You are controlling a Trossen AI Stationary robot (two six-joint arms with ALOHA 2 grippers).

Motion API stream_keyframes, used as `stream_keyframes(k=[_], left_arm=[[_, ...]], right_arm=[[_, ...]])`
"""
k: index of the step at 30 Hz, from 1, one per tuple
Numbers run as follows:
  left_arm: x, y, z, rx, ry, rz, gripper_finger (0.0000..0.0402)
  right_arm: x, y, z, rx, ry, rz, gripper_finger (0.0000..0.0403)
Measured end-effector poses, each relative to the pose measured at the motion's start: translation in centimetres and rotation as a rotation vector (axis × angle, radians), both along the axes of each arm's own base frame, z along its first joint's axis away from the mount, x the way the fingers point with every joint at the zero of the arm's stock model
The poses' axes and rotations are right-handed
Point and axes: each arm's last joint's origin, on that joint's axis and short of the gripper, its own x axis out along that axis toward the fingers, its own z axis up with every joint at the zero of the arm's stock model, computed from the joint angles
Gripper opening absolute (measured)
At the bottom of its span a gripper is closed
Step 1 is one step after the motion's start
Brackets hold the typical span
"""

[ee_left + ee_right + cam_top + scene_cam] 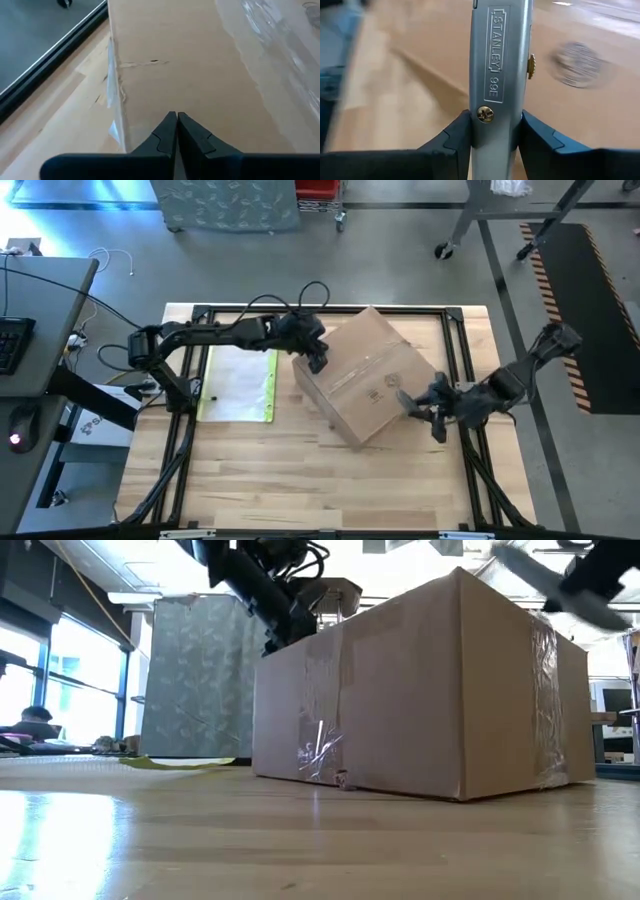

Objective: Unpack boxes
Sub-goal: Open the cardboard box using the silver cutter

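Brown taped cardboard carton (372,376) is pinned by the closed left gripper (318,361) while a grey metal utility knife (497,70) is clamped in the right gripper (436,415), so slicing the tape probably comes next.

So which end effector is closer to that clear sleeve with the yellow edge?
Left. The left end effector is at the box's near corner beside the sleeve; the right end effector is across the box.

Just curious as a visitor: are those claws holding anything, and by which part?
The right gripper clamps a grey utility knife by its handle body. The left gripper is shut, holding nothing, over the cardboard box.
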Motion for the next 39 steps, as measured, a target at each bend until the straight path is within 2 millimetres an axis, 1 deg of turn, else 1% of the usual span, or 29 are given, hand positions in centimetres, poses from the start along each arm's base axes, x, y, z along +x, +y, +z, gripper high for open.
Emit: stream_keyframes(k=[2,6,9,12,15,18,21,23,26,28,31,34,36,39], left_arm=[[-0.2,-0.8,0.0,-0.013,0.029,-0.007,0.0000],[-1.3,-3.0,0.4,-0.057,0.110,-0.010,0.0000],[-2.2,-5.2,0.8,-0.092,0.172,0.006,0.0000],[-2.7,-7.7,1.1,-0.119,0.186,0.024,0.0000],[-2.6,-10.5,1.3,-0.131,0.154,0.037,0.0000],[-2.0,-13.2,1.6,-0.138,0.057,0.015,0.0000],[-1.4,-15.3,2.1,-0.135,-0.050,-0.044,0.0000],[-1.1,-15.9,2.9,-0.130,-0.134,-0.066,0.0000],[-0.8,-15.3,3.7,-0.093,-0.199,-0.076,0.0000],[-0.5,-14.2,3.7,-0.067,-0.205,-0.066,0.0000],[-0.1,-11.5,3.6,-0.032,-0.201,-0.042,0.0000],[0.5,-8.8,3.2,-0.014,-0.194,-0.051,0.0000],[1.0,-6.9,2.7,0.011,-0.199,-0.052,0.0000],[1.7,-4.4,1.9,0.035,-0.208,-0.063,0.0000]], right_arm=[[0.3,0.0,-0.5,-0.075,0.014,-0.062,0.0112],[1.2,-0.4,-1.0,-0.232,0.000,-0.177,0.0112],[1.9,-1.2,-1.2,-0.382,0.001,-0.266,0.0112],[2.5,-2.6,-1.1,-0.482,0.007,-0.365,0.0112],[3.1,-4.0,-0.9,-0.541,0.038,-0.429,0.0112],[3.6,-5.1,-0.5,-0.595,0.054,-0.442,0.0112],[3.7,-5.5,0.4,-0.580,0.028,-0.369,0.0112],[3.4,-5.4,1.1,-0.530,-0.021,-0.307,0.0112],[2.2,-5.3,1.8,-0.432,-0.089,-0.265,0.0112],[1.5,-5.1,2.2,-0.334,-0.135,-0.222,0.0112],[0.7,-4.3,2.6,-0.145,-0.185,-0.077,0.0112],[0.7,-3.5,2.4,0.000,-0.171,0.016,0.0112],[1.1,-2.9,2.1,0.028,-0.141,0.055,0.0112],[1.8,-2.1,1.4,0.016,-0.087,0.092,0.0112]])
